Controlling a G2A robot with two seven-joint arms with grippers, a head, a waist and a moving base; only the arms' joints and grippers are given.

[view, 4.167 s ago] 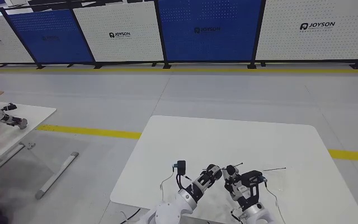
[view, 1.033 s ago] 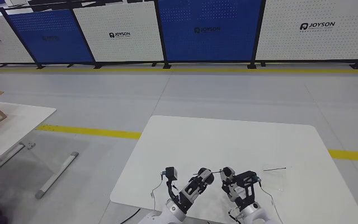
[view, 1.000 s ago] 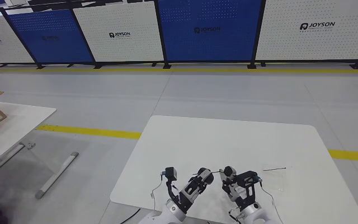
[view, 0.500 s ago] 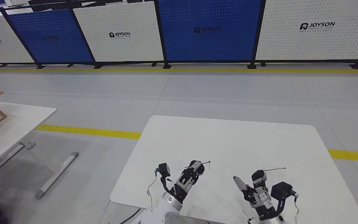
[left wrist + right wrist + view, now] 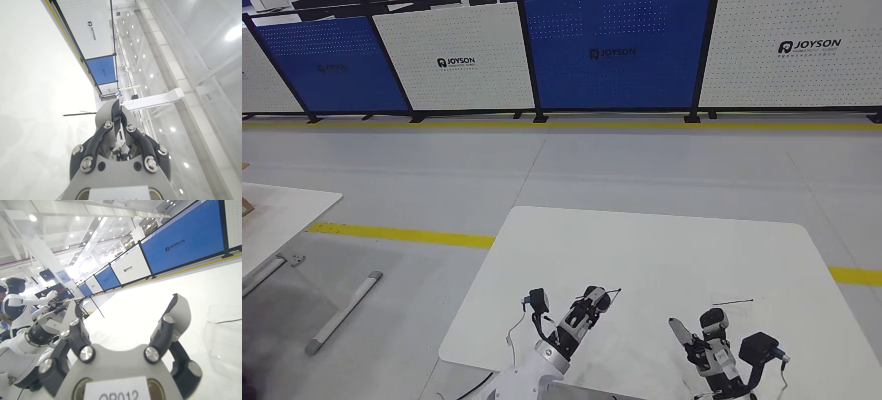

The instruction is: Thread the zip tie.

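Near the table edge, the left gripper is pinching the zip tie; the right gripper is hovering spread wide

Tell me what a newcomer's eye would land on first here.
First, the left gripper, shut on a thin black zip tie that sticks out past its fingertips, above the white table. Next, the right gripper, open and empty, by the table's near edge. A second zip tie lies on a clear plastic box just beyond the right gripper.
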